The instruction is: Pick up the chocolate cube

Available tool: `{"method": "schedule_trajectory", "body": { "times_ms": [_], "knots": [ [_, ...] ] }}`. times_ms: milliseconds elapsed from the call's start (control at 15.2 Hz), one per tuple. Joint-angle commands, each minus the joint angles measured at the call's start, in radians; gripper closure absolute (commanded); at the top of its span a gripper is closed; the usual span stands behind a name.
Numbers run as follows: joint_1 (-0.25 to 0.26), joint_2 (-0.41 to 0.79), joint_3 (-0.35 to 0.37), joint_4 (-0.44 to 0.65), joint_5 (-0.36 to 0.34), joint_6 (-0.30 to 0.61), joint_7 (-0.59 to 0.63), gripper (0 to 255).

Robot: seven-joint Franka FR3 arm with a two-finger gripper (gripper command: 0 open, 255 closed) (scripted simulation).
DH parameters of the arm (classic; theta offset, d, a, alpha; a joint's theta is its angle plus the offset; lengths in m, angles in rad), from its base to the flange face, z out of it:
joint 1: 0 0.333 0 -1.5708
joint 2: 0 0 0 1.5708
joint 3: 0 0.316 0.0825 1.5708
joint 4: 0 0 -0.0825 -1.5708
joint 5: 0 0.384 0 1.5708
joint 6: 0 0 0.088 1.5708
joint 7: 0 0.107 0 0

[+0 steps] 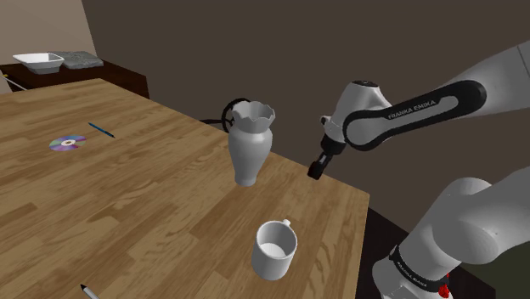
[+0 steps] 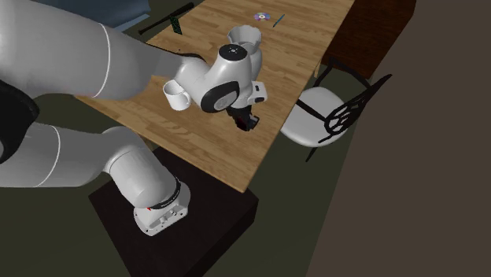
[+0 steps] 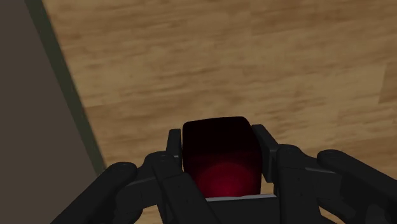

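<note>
In the shoulder view, the black two-finger end effector (image 1: pixel 314 172) hangs over the light wooden tabletop (image 1: pixel 153 195), near its far edge. The tall white fluted vase (image 1: pixel 250 144) stands close beside it, on the side away from the arm. The white mug (image 1: pixel 274 249) sits well apart from it, back toward the stand. I cannot make out what the fingers hold from here.

In the second exterior view, the end effector (image 2: pixel 247 124) points down by the long edge of the tabletop (image 2: pixel 204 47). Just past that edge from it is the black metal chair with a white seat (image 2: pixel 315 114). The vase (image 2: pixel 245 35) lies beyond it and the mug (image 2: pixel 177 96) off to its other side.

In the wrist view, the end effector (image 3: pixel 219 143) is clenched on the dark reddish-brown cube (image 3: pixel 221 159). One black finger (image 3: pixel 173 149) presses each of two opposite faces. The tabletop (image 3: pixel 254 57) lies below, and the cube seems to be clear of it. The table edge runs close to one side of the grip.

The cube looks small, stiff and probably light, with smooth faces that may slip. Opposite flat faces near mid-height, where the fingers sit, are the sensible hold. The most open room is straight up. The vase, table edge and chair restrict sideways travel.
</note>
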Motion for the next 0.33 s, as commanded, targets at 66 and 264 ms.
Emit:
{"method": "schedule_trajectory", "body": {
  "times_ms": [66, 264],
  "knots": [
    [-0.001, -0.036, 0.003, 0.018, -0.001, -0.054, 0.003, 255],
    [-0.001, -0.048, 0.004, 0.026, -0.001, -0.075, 0.004, 255]
  ]
}}
